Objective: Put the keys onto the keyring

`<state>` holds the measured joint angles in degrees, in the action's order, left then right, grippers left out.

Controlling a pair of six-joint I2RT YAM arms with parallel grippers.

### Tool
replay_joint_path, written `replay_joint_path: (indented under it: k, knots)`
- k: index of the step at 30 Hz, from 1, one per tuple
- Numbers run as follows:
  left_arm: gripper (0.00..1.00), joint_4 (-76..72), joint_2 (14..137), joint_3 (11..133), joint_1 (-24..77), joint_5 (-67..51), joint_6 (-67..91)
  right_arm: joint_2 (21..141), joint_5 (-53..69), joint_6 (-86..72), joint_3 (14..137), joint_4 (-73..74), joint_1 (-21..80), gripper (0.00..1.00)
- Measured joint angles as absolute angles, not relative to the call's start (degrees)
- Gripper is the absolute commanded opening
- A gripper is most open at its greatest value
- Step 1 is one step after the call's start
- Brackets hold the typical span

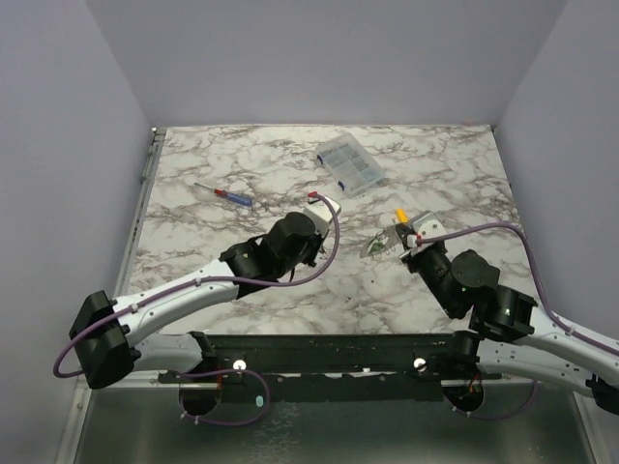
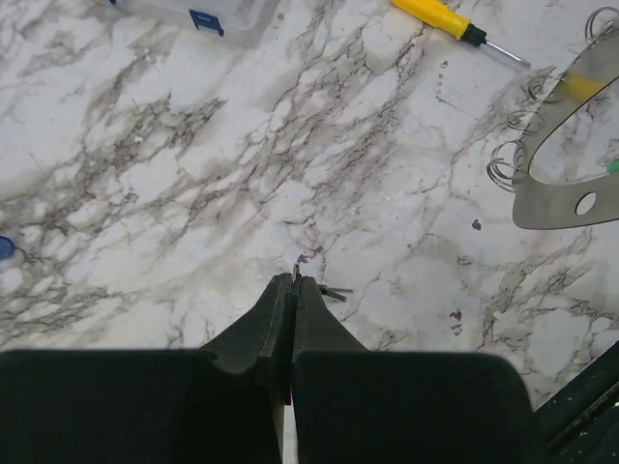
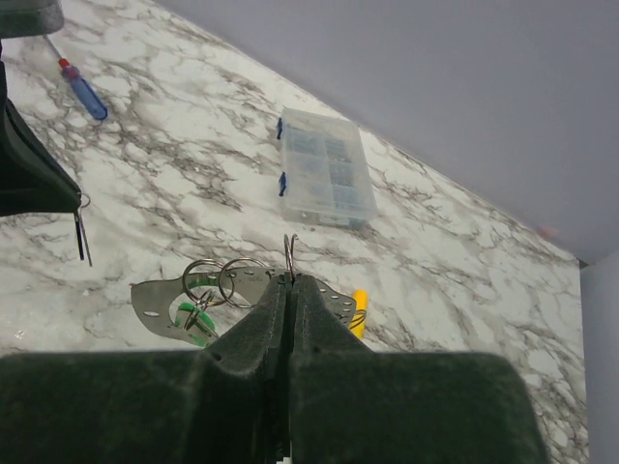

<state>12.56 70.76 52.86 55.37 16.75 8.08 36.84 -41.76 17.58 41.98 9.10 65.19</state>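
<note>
Silver and thin, a key (image 3: 81, 232) hangs pinched in the shut left gripper (image 2: 293, 280). Rings hang along the edge of a grey metal plate, just beside the right gripper (image 3: 291, 280), which is pinched shut on one upright ring (image 3: 288, 253).

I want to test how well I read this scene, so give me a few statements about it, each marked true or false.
1. The left hand and the right hand are both shut. True.
2. The right hand pinches a wire ring. True.
3. The left hand is empty. False: a small key hangs from its fingertips.
4. The yellow-handled screwdriver lies right beside the blue-handled screwdriver. False: they lie far apart, the yellow one close to the right hand.
</note>
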Motion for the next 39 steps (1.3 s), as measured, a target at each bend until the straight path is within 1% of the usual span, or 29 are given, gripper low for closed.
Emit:
replay_joint_path:
  k: [8, 14, 17, 20, 24, 32, 39]
  knots:
    - [0.00, 12.23, 65.73, 54.59, 55.68, 17.96, -4.19, 33.01, -34.81, 17.56, 41.87, 8.78, 65.19, 0.01]
    - [0.00, 7.94, 63.16, 54.04, 55.72, 16.34, -11.14, 32.67, -29.21, 17.58, 41.80, 8.93, 65.17, 0.01]
    - [0.00, 2.85, 59.48, 50.19, 55.72, 11.84, -15.88, 32.16, -26.04, 17.67, 41.71, 9.13, 65.17, 0.01]
    - [0.00, -4.64, 53.34, 41.67, 55.72, 7.27, -20.34, 31.22, -22.26, 18.24, 41.25, 9.17, 65.17, 0.01]
    - [0.00, -9.69, 49.15, 35.44, 55.72, 4.21, -23.31, 30.30, -16.47, 19.70, 40.91, 9.72, 65.17, 0.01]
    - [0.00, -14.59, 46.61, 31.99, 54.72, -0.58, -25.02, 34.33, -4.95, 26.28, 40.95, 11.29, 65.17, 0.01]
    - [0.00, -15.81, 43.35, 29.93, 53.95, -3.33, -26.24, 36.80, -3.25, 34.79, 40.62, 11.05, 65.17, 0.01]
